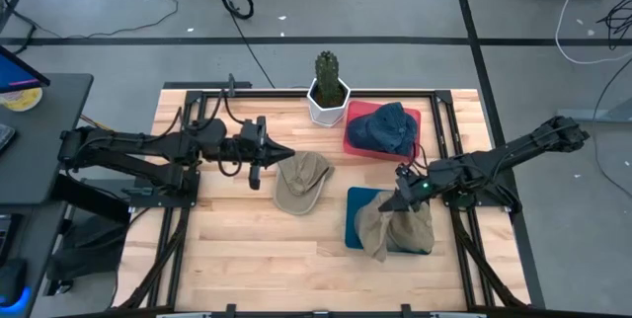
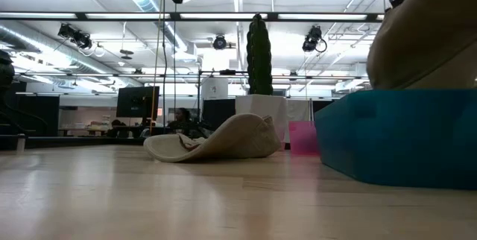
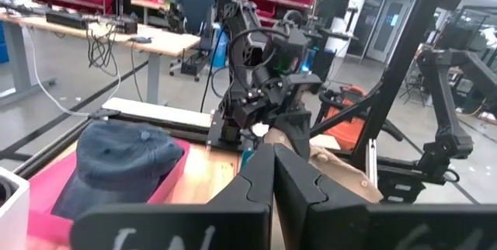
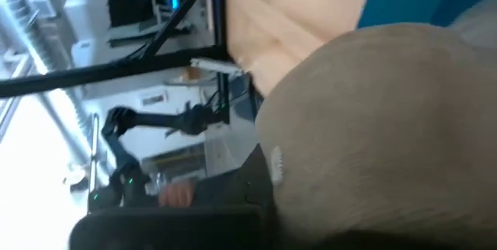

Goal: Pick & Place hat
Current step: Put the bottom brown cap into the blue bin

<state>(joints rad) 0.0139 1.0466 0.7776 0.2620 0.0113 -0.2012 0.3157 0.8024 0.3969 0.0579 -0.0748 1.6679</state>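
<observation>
Altogether three hats show on the light wooden table [image 1: 247,249]: one dark blue denim hat [image 1: 387,127] lying on a pink square tray [image 1: 357,140] toward the far edge, one loose tan fabric hat [image 1: 301,182] flat on the bare wood near the table's middle, and a second tan fabric hat [image 1: 395,227] bunched over a teal square tray [image 1: 355,209] nearer the right edge. One green cactus in a white pot [image 1: 328,89] stands at the far edge, just beside the pink tray. The right gripper [image 1: 403,199] is pinching the crown of the tan hat over the teal tray, fingers pressed together on the cloth. The left gripper [image 1: 286,155] is held sideways high above the table, its fingers [image 3: 260,174] pressed together and holding nothing
</observation>
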